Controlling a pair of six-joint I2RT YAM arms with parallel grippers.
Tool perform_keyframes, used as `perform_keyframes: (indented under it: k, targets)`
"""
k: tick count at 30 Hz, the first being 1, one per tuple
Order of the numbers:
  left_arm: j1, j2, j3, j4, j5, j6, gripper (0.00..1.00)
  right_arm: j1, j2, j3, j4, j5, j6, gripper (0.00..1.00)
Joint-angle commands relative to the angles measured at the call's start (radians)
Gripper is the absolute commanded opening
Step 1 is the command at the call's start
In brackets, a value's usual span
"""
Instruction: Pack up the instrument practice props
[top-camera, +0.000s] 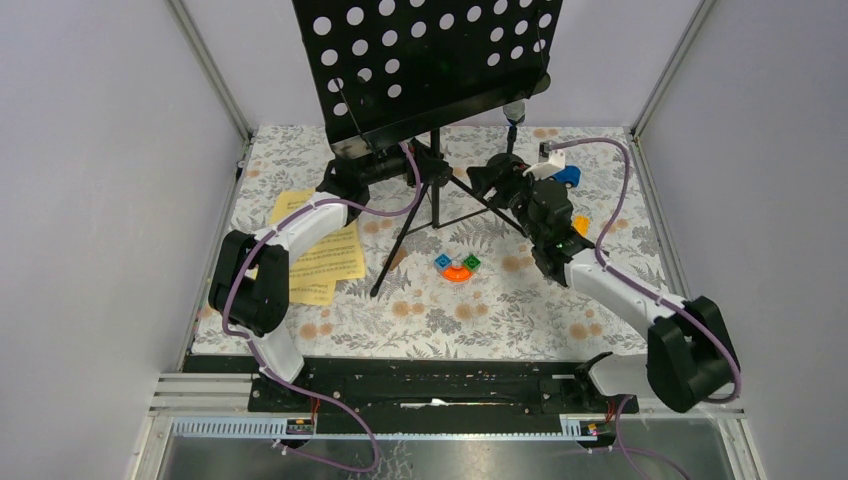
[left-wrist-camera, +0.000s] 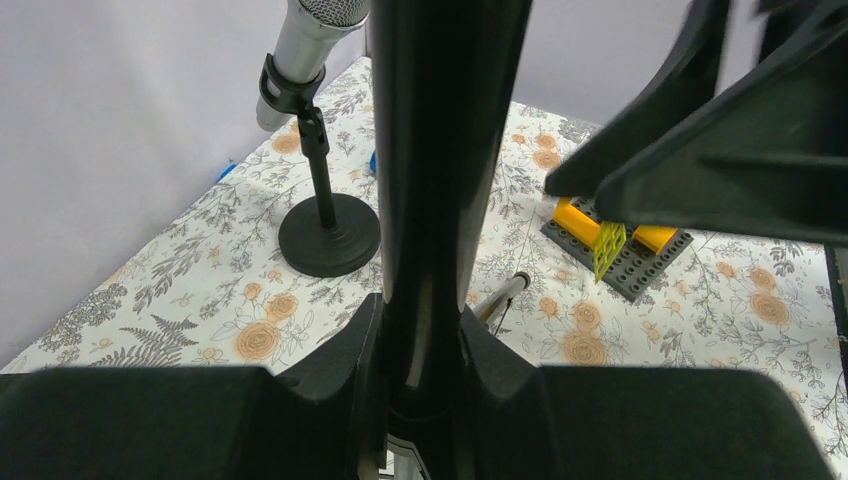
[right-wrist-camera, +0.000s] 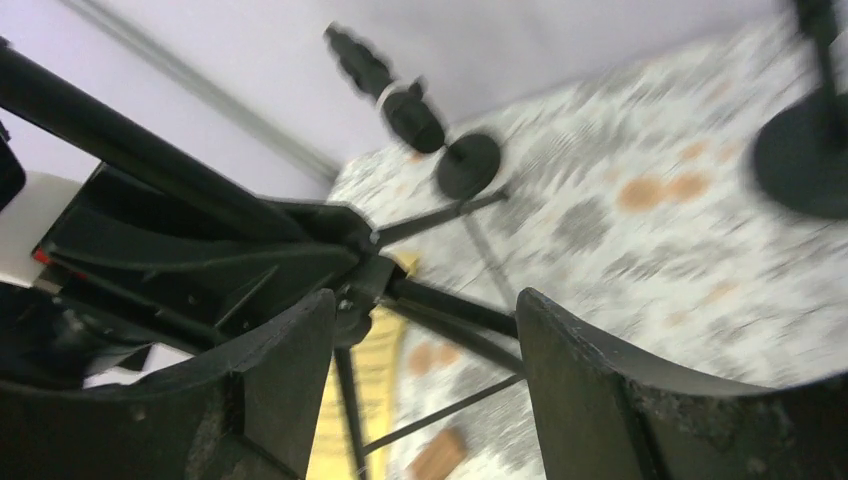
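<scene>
Left arm (top-camera: 300, 232) and right arm (top-camera: 618, 288): white link shells, black joint housings. A lilac cable (top-camera: 590, 141) loops along each. Black base rail (top-camera: 440, 385) at near edge. Fingers (right-wrist-camera: 600, 400) of right gripper (right-wrist-camera: 425, 300): matte black, broad, scuffed.

The right gripper (right-wrist-camera: 424, 330) has its two fingers (right-wrist-camera: 270, 390) apart, and nothing touches them; beyond the gap is the hub of the music rack (right-wrist-camera: 362, 283), from which thin legs spread over the flowered cloth (right-wrist-camera: 640, 250) and the pole goes up to the left. Under the legs lies a yellow sheet-music page (right-wrist-camera: 378, 365); farther off the black microphone (right-wrist-camera: 385, 80) leans in its round-based mic holder (right-wrist-camera: 468, 165); a second round base (right-wrist-camera: 800, 160) is at the right edge; all is rather blurred.
</scene>
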Motion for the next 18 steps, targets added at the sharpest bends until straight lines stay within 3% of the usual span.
perform_keyframes:
  k: [1, 6, 18]
  targets:
    - [0.017, 0.052, 0.008, -0.158, -0.056, -0.095, 0.0, -0.043, 0.093, -0.026, 0.172, -0.38, 0.542, 0.73]
    - [0.018, 0.046, 0.003, -0.162, -0.059, -0.087, 0.0, -0.044, 0.197, -0.006, 0.347, -0.484, 0.745, 0.73]
    - [0.016, 0.051, 0.008, -0.165, -0.056, -0.089, 0.0, -0.045, 0.333, 0.013, 0.381, -0.454, 0.894, 0.68]
